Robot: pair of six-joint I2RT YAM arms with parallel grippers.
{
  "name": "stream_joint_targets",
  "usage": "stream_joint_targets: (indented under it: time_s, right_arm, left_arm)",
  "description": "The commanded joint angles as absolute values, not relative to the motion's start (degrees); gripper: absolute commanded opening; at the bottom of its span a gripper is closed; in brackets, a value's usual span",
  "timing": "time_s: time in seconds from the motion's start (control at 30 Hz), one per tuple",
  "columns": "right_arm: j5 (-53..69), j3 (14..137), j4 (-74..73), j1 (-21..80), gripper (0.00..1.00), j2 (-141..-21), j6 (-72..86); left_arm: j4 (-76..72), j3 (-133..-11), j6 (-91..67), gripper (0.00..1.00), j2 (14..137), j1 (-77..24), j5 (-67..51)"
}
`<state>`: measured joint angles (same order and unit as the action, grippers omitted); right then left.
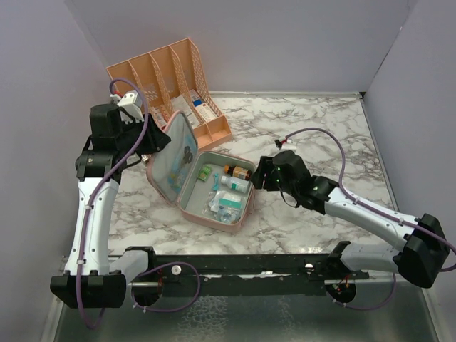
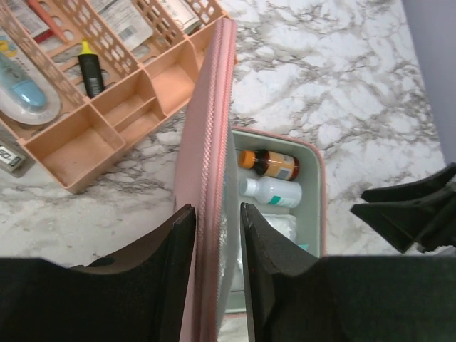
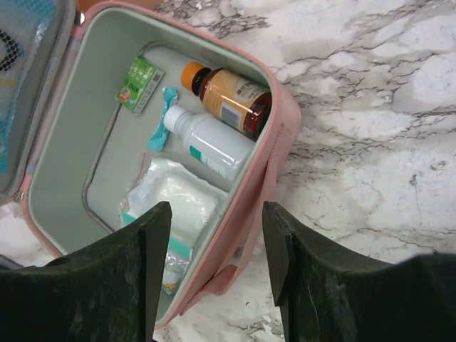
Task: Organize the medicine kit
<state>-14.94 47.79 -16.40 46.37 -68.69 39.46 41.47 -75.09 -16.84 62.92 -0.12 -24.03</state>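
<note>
The pink medicine kit (image 1: 214,219) lies open mid-table, its lid (image 1: 173,153) standing upright. My left gripper (image 1: 153,139) is partly open around the lid's zip edge (image 2: 214,107), one finger on each side (image 2: 217,210). My right gripper (image 1: 260,174) is open and hovers over the case's right wall (image 3: 274,135), straddling it (image 3: 217,206) without holding anything. Inside the grey-green tray lie an amber bottle (image 3: 231,100), a white bottle (image 3: 206,142), a green packet (image 3: 139,84) and a gauze pack (image 3: 171,199).
A peach slotted organizer (image 1: 171,78) stands behind the kit at back left, holding boxes and a yellow-capped marker (image 2: 90,68). Purple walls enclose the marble table on the left, back and right.
</note>
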Motion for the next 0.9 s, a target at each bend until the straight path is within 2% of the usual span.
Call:
stream_joint_targets:
  time_s: [0.0,0.13,0.23,0.3,0.5,0.6,0.87]
  right_arm:
    - [-6.8,47.1,-12.9,46.0,0.55,-67.5,39.9]
    - [5.6,47.7,-5.8,46.0,0.55,-67.4,35.2]
    - [20.5,48.4,6.5,46.1,0.55,-68.4,33.7]
    - [24.7,51.4,12.0,46.3,0.55,-71.1,36.0]
    - [25.5,64.8,12.3,47.6,0.57,-81.9,42.6]
    - [22.9,68.0,14.6,47.8,0.62,-85.7,47.5]
    - [16.2,80.0,10.5,47.8,0.65,-95.9,55.1]
  left_arm:
    - [38.7,-73.5,-18.4,0.39,60.0,0.0,-31.5]
    - [37.8,-72.6,-18.7,0.51,59.4,0.0,-35.4]
    - [37.8,-71.7,-17.9,0.55,59.1,0.0,-36.1]
    - [37.9,-71.4,-17.8,0.56,59.2,0.0,-35.7]
    - [36.7,-71.3,-18.1,0.56,58.8,0.0,-40.2]
    - [36.2,-70.1,-17.7,0.56,58.0,0.0,-42.4]
    - [35.1,-67.1,-18.1,0.54,54.6,0.0,-46.1]
